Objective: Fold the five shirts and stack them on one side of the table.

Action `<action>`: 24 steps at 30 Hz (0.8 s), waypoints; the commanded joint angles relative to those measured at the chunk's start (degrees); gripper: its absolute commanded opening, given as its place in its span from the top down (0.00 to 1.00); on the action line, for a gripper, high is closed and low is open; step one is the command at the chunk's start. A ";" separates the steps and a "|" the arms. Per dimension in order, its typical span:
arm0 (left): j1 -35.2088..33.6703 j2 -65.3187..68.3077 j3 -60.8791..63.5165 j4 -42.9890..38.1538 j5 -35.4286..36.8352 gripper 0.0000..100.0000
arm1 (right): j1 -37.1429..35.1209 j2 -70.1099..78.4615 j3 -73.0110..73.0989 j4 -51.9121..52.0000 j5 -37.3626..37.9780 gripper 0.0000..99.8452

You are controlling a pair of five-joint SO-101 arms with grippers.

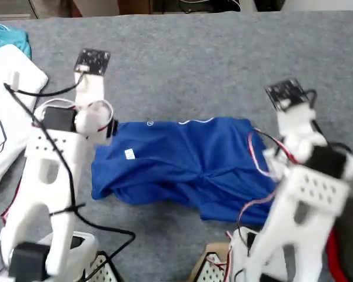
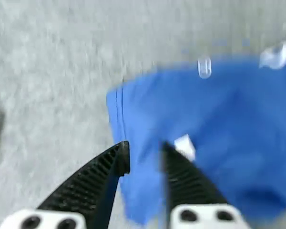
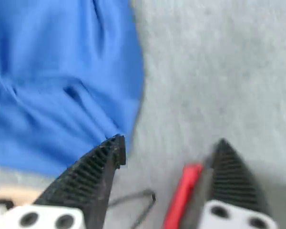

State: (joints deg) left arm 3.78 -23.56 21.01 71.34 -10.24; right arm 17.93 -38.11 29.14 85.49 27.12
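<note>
Two arms flank a blue shirt (image 1: 182,161) that lies rumpled and partly doubled over in the middle of the grey table (image 1: 194,70). The left pincer (image 2: 145,155) hangs over the shirt's left edge, its jaws only narrowly parted with blue cloth showing in the gap – whether they touch the cloth I cannot tell. The right pincer (image 3: 169,152) stands wide apart over bare table just beside the shirt's right edge, the red edge of a garment below it. Far left lie a white shirt (image 1: 6,117) and a teal garment (image 1: 9,38) – well apart from the blue one
</note>
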 commanded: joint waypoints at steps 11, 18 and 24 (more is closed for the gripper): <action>0.53 26.51 -3.87 -15.74 3.60 0.98 | -15.78 53.49 -33.36 -13.19 -15.65 0.86; -0.09 41.63 -10.90 -15.47 3.43 0.98 | -15.60 78.11 -47.87 -13.01 -16.09 0.97; -0.44 46.37 -16.26 -13.01 3.34 0.98 | -14.02 85.23 -59.82 -6.86 -16.00 0.97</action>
State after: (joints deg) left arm 3.78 21.80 8.26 56.92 -6.73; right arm 3.08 44.62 -25.71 78.20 11.82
